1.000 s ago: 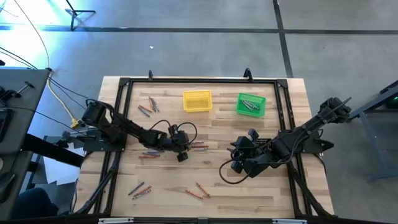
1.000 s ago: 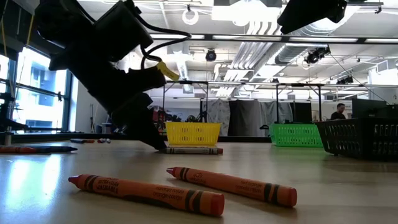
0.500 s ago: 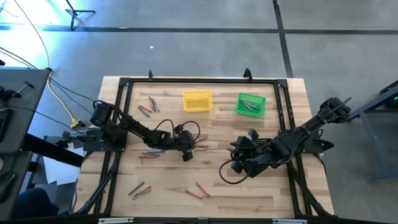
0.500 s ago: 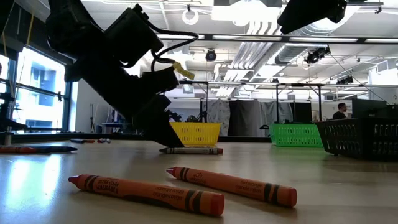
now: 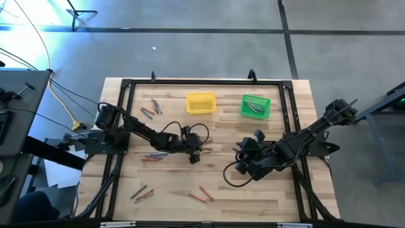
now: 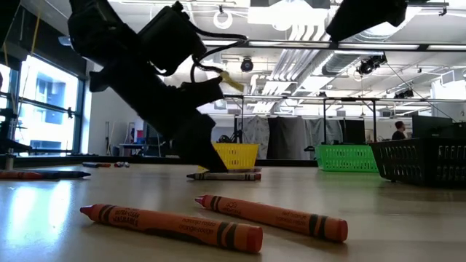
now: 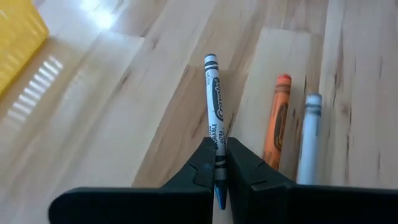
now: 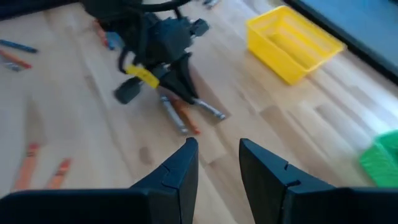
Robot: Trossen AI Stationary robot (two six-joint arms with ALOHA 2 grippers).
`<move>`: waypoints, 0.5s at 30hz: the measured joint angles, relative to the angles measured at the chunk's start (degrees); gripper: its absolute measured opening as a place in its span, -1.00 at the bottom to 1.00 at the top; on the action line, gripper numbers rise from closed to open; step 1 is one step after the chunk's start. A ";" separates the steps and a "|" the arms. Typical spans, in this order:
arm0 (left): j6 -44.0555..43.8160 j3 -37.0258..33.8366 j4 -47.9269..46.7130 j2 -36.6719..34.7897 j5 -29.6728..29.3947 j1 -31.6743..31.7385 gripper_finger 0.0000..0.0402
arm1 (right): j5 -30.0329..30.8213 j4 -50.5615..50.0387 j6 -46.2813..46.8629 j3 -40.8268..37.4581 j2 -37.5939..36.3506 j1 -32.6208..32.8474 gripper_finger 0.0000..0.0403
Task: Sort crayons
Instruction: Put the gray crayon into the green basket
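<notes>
A grey crayon (image 7: 214, 106) lies on the wooden table beside an orange crayon (image 7: 277, 121) and a pale blue-grey crayon (image 7: 308, 134). My left gripper (image 7: 217, 163) is shut on the grey one; in the high view it stands at the table's middle (image 5: 197, 152). The low view shows its fingers slanting down to the crayons (image 6: 223, 175). My right gripper (image 8: 217, 163) hangs open above the table's right half (image 5: 243, 166) and holds nothing. The yellow bin (image 5: 200, 103) and the green bin (image 5: 255, 106) stand at the far side. My left gripper pinches the grey crayon between its two fingers at the crayon's near end (image 7: 216, 148). The fingers slant down from the table's left and lie along the crayon. Its dark tip shows back between the fingers, and its free end (image 7: 211, 61) points away, low over the table.
More crayons lie at the far left (image 5: 152, 107), left (image 5: 152, 156), near left (image 5: 142, 192) and near middle (image 5: 201, 194); two orange ones (image 6: 171, 225) lie close to the low camera. Several lie in the green bin. A black bin (image 6: 422, 160) stands on the right.
My left gripper has moved toward the table's right edge, onto the group of crayons at the middle, and has shut on the grey crayon. My right arm has kept still.
</notes>
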 joint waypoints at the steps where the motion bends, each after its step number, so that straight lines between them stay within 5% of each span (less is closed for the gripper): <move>1: 0.18 0.40 0.15 -0.05 -0.35 0.04 -0.99 | 0.78 -1.57 1.07 -0.05 0.00 -0.17 -0.46; 9: 1.23 1.48 0.20 -3.61 -5.23 0.00 -0.99 | 1.83 -2.71 11.11 -10.85 0.02 -4.26 -0.46; 15: 2.72 1.54 1.30 -11.29 -10.17 -0.89 -1.00 | 1.55 20.11 1.43 -19.72 0.02 -8.26 -0.46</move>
